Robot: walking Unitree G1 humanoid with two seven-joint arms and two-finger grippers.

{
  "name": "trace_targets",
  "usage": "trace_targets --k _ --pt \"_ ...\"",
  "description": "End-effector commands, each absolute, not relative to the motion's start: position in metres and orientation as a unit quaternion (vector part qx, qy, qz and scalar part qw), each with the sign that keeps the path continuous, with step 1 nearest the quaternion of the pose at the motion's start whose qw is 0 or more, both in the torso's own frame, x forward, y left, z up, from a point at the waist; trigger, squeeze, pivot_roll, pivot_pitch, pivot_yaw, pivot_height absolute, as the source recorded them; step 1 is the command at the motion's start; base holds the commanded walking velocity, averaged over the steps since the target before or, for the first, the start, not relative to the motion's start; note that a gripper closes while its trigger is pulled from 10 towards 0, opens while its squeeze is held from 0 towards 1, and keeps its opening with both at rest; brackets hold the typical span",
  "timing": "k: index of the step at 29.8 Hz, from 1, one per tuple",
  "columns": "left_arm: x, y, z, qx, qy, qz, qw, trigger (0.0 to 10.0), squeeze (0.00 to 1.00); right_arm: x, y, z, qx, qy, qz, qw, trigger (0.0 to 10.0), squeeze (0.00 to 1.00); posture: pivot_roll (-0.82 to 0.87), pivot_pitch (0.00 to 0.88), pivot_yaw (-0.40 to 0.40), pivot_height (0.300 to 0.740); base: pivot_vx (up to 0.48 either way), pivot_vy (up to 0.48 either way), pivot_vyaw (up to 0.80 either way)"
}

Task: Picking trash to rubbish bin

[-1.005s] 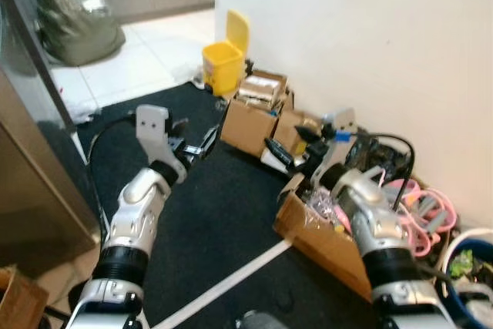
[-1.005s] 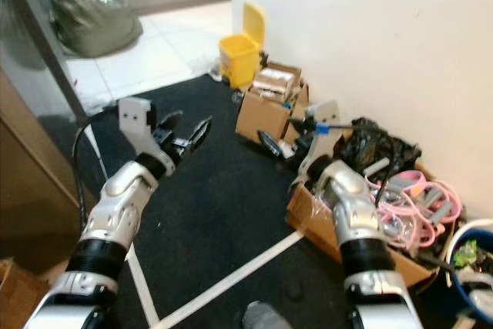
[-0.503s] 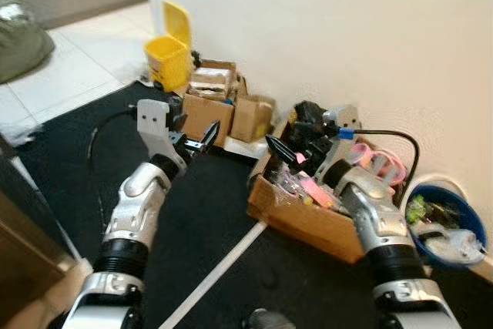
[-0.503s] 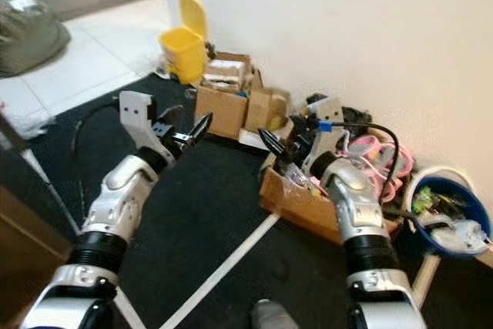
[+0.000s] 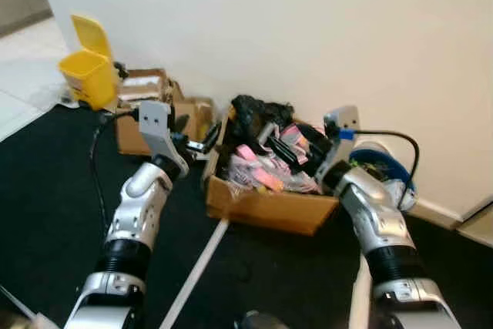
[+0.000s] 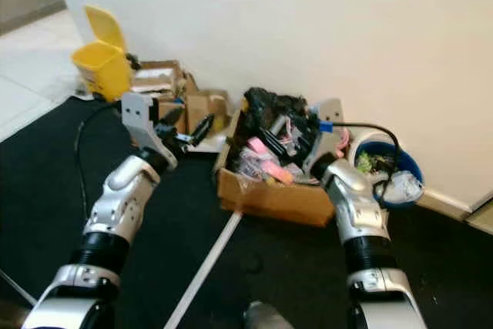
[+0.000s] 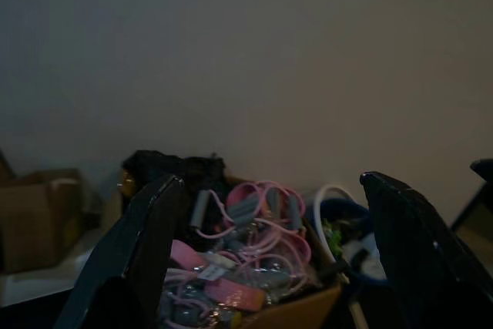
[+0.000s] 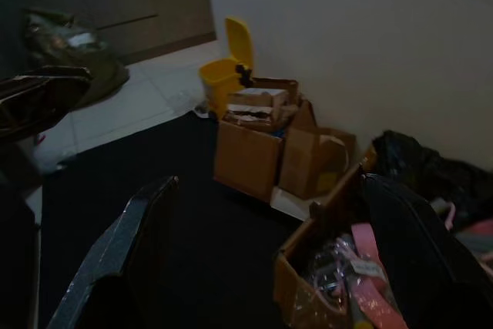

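Both arms were raised over the black carpet [image 5: 46,190] facing the white wall [image 5: 308,21]. The left gripper [image 5: 196,142] had its two black fingers spread wide with nothing in them, just beside the open brown cardboard box of pink and grey clutter [image 5: 266,202]. The right gripper [image 5: 286,152] hung over that same box, fingers also wide apart and holding nothing. The small yellow plastic rubbish bin with its lid flipped up [image 5: 88,67] sat well off to the left by the wall, past two smaller brown cardboard boxes [image 5: 142,105]. A blue round bucket of scraps [image 6: 389,171] stood right of the big box.
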State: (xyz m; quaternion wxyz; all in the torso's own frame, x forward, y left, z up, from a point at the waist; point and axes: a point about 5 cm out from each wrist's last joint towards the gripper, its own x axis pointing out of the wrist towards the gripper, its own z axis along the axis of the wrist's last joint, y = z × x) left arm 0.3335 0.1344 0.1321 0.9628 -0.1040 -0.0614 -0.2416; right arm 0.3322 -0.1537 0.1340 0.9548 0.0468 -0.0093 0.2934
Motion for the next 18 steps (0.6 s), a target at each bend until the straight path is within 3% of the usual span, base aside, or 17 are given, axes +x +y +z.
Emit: trace_targets --k 1,18 --pt "0.3327 0.1350 0.1281 -0.107 -0.055 -0.241 0.963 10.0 0.00 0.3314 -0.1554 0.1301 0.046 -0.001 0.292 0.955 10.0 0.00 -0.05 0.000 -0.011 0.740 0.000 0.000 -0.80" --pt "0.3338 0.1356 0.1292 -0.109 -0.056 -0.241 0.963 10.0 0.00 0.3325 -0.1552 0.1313 0.047 -0.003 0.292 0.955 10.0 0.00 -0.05 0.000 -0.008 0.740 0.000 0.000 -0.80"
